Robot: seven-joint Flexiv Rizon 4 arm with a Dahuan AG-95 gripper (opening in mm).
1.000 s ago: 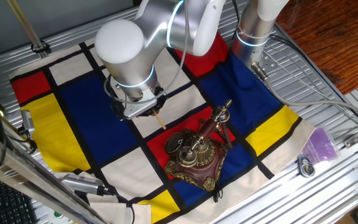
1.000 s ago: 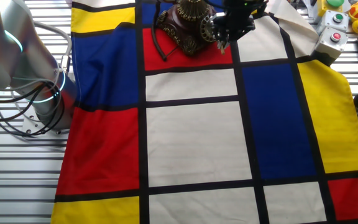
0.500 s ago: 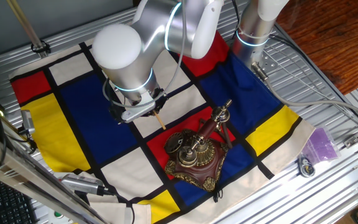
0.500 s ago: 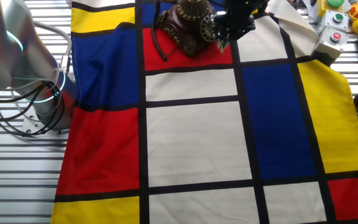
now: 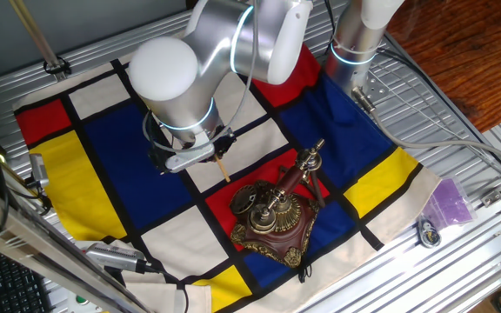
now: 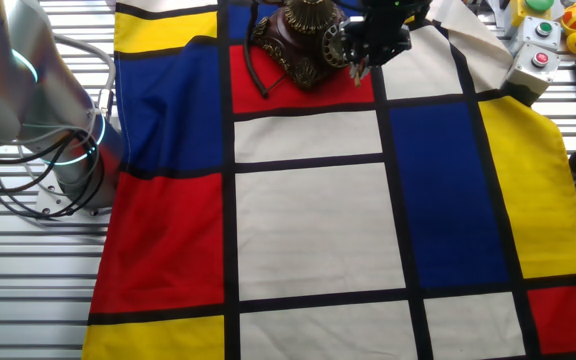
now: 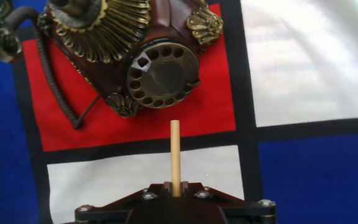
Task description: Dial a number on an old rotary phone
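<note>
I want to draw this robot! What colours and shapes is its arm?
The arm is fat, round and shiny silver-white, with glowing light-blue rings at its joints. The gripper is small and black, and grey cables loop by the arm's base.

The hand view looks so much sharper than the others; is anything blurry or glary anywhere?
Hand view: the dial and wooden stick are crisp, evenly lit. One fixed view: the arm's white joint shows glare. Other fixed view: the phone is cropped at the top edge, the dark claw lacks detail.
</note>
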